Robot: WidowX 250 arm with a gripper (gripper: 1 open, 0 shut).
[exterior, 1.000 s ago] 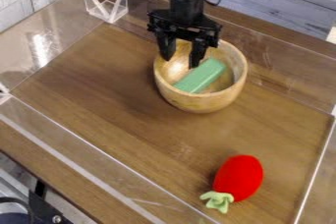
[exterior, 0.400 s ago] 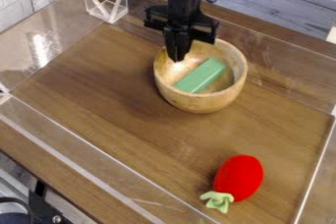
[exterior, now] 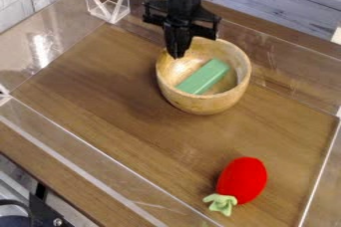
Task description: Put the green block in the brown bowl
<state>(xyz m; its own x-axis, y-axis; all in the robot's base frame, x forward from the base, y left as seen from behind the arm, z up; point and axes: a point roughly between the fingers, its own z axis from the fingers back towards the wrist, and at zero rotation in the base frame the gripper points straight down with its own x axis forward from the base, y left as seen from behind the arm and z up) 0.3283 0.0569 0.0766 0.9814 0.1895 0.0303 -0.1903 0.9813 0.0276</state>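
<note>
Fingers closed since a second ago: were spread over the bowl, now pinched together and empty

Left to right: clear plastic stand at the back left of the wooden worktop; the gripper points straight down, its fingers pressed together with nothing between them, tips just above the back-left rim of the brown bowl; green block lies inside that bowl, tilted, one end up against the right inner wall, clear of the fingers; red strawberry toy with green leaves lies at the front right, well apart from the bowl; low clear walls run round the worktop edge
</note>
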